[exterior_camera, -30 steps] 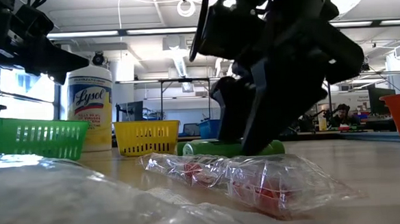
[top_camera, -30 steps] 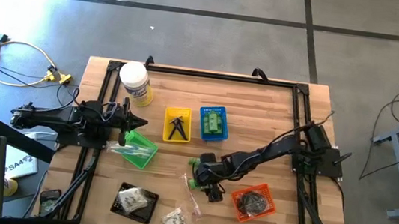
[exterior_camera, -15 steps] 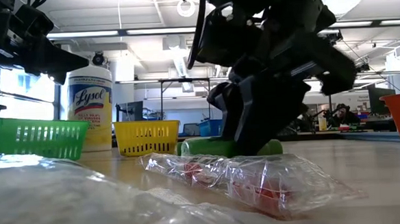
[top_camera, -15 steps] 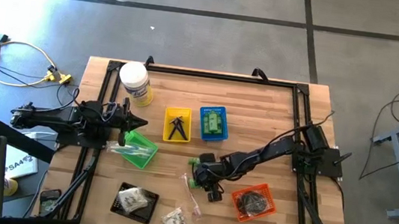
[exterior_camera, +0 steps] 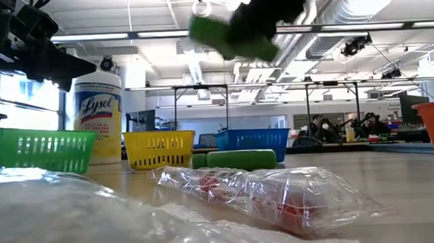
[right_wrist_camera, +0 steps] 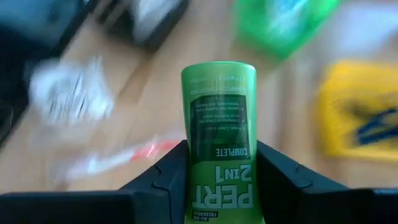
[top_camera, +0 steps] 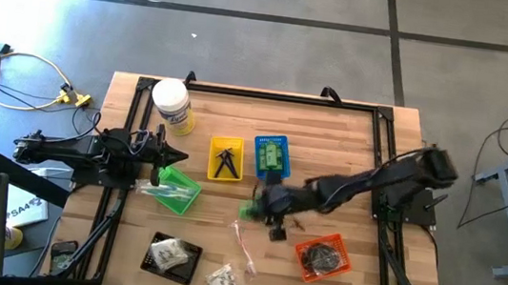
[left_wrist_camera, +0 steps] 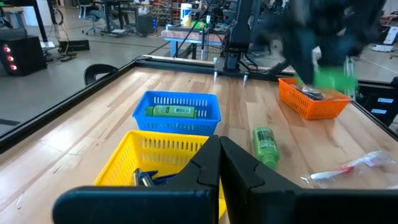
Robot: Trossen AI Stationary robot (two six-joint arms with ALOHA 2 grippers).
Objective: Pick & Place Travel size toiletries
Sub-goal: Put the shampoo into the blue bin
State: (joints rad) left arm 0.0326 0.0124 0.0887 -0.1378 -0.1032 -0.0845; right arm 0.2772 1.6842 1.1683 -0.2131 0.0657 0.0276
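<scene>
My right gripper (top_camera: 262, 209) hangs above the middle of the table, shut on a green Pert bottle (right_wrist_camera: 219, 124), which also shows high in the low view (exterior_camera: 231, 33). A second green bottle (left_wrist_camera: 264, 144) lies on its side on the wood below. A long clear packet with a toothbrush (top_camera: 244, 247) lies near it. The blue basket (top_camera: 272, 156) holds another green bottle. My left gripper (left_wrist_camera: 219, 163) is shut and waits at the left, level above the green basket (top_camera: 176, 191). My right gripper pinches the green bottle by its two opposite sides (right_wrist_camera: 189, 177) between its two fingers. The fingers (right_wrist_camera: 169, 171) slant down from the table's right and lie along the bottle, whose other end (right_wrist_camera: 217, 71) sticks out ahead of them. The bottle is lifted clear of the table.
A yellow basket (top_camera: 226, 159) holds black pieces. An orange basket (top_camera: 323, 256) stands at the near right. A black tray (top_camera: 171, 256) with a packet and a loose packet (top_camera: 222, 280) lie near the front edge. A white Lysol jar (top_camera: 172, 104) stands far left.
My right gripper has shut on the green bottle that lay on the table and has risen with it, tipping less steeply downward. The bottle is now lifted clear. The second green bottle has stayed on the wood.
</scene>
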